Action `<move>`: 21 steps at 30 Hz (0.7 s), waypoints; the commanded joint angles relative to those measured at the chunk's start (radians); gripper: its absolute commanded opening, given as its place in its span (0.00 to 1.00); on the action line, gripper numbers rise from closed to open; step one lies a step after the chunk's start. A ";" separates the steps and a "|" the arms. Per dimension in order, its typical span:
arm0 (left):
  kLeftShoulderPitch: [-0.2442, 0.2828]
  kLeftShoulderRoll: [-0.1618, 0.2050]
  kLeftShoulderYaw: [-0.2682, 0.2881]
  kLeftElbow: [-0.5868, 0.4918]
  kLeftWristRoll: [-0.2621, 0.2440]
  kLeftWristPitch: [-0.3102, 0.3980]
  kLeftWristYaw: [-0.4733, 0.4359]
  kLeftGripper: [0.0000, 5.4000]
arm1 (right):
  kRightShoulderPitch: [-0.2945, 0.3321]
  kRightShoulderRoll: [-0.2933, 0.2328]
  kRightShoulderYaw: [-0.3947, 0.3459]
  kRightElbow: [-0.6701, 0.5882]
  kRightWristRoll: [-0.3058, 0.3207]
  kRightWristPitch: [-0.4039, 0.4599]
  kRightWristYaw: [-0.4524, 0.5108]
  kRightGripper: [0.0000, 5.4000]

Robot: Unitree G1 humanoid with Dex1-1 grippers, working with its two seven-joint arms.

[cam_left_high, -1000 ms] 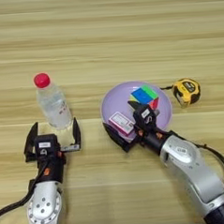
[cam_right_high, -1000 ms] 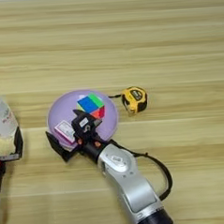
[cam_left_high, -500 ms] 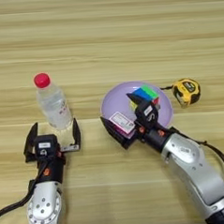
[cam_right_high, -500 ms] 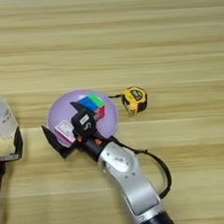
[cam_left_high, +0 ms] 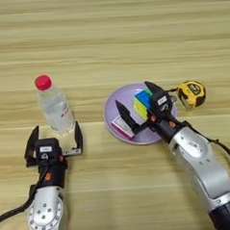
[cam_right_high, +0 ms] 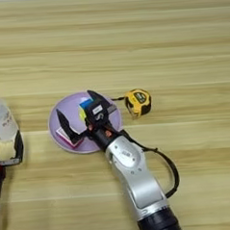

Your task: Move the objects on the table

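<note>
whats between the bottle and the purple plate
Only bare table, as the left eye view shows. The bottle stands to the left and the plate to the right, with nothing on the wood between them. The left gripper sits nearer, below the bottle.

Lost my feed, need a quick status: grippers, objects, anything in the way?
Left gripper open, just short of bottle. Right gripper open over purple plate, one finger above cube; box beside it. Tape measure right of plate.
</note>
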 commanded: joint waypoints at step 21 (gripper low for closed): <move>0.001 0.002 -0.008 -0.027 0.004 0.028 0.000 1.00 | -0.085 0.022 -0.103 0.150 -0.002 -0.029 -0.071 0.99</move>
